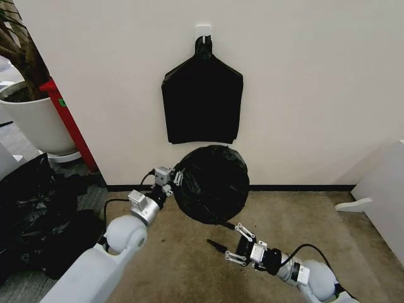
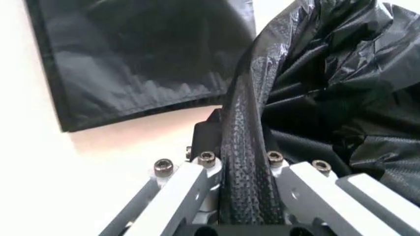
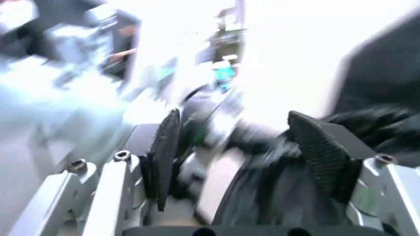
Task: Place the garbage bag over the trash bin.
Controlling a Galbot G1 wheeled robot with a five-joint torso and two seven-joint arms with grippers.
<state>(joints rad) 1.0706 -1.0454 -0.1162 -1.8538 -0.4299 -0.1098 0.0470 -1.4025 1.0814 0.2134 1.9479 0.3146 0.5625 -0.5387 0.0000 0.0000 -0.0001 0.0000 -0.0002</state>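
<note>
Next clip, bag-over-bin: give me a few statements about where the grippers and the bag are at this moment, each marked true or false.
1. The left gripper is shut on the garbage bag. True.
2. The right gripper also clamps the bag. False: it is open, low on the bag's right side, with film between its pads but unclamped.
3. The bag lies flat on the carpet. False: it forms a round dome before the wall.
4. A flat black bundle hangs on the wall above the bag. True.

The garbage bag (image 1: 211,183) is sitting at frame centre, below the flat bundle (image 1: 202,101) hanging on the wall. The left gripper (image 1: 175,178) is touching its left edge; the right gripper (image 1: 235,243) is lying lower right, apart from it.
</note>
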